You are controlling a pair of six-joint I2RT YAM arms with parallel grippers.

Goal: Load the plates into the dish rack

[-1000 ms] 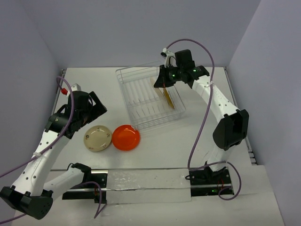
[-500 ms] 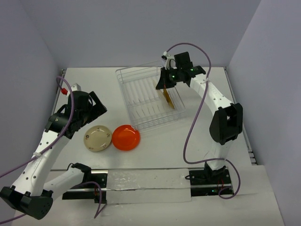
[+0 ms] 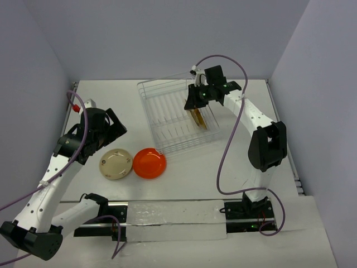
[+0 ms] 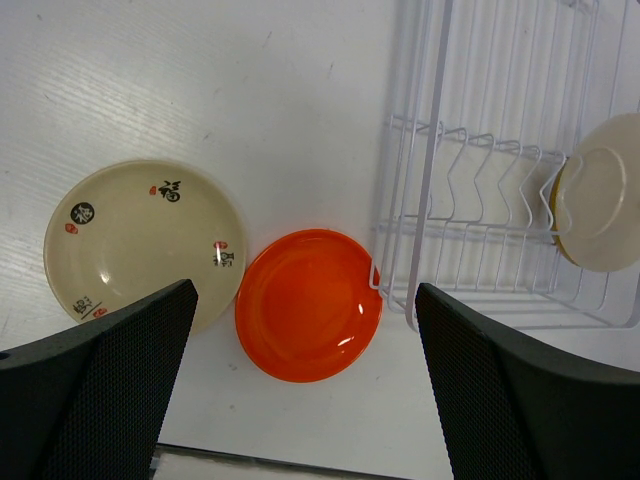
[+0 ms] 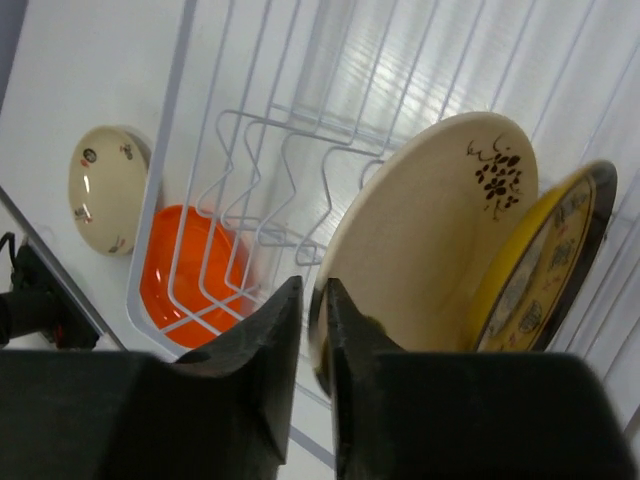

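Note:
The wire dish rack [image 3: 167,114] stands at the back middle. My right gripper [image 3: 196,103] is over its right end, shut on the rim of a cream plate [image 5: 430,240] that stands upright between the prongs. The mustard-yellow plate [image 5: 545,270] stands upright just to the right of it. The orange-red plate [image 3: 149,162] and the second cream plate [image 3: 116,164] lie flat on the table in front of the rack. My left gripper [image 3: 114,131] is open and empty, above those two plates. In the left wrist view the orange-red plate [image 4: 308,318] lies between its fingers.
The rack's near left corner [image 4: 405,300] almost touches the orange-red plate. Several prong slots left of the standing plates [image 5: 250,150] hold nothing. Grey walls close in the table at the back and on both sides.
My right wrist has shifted a little left and lower over the rack, with the cream plate in it. The left arm and the two plates on the table have not moved.

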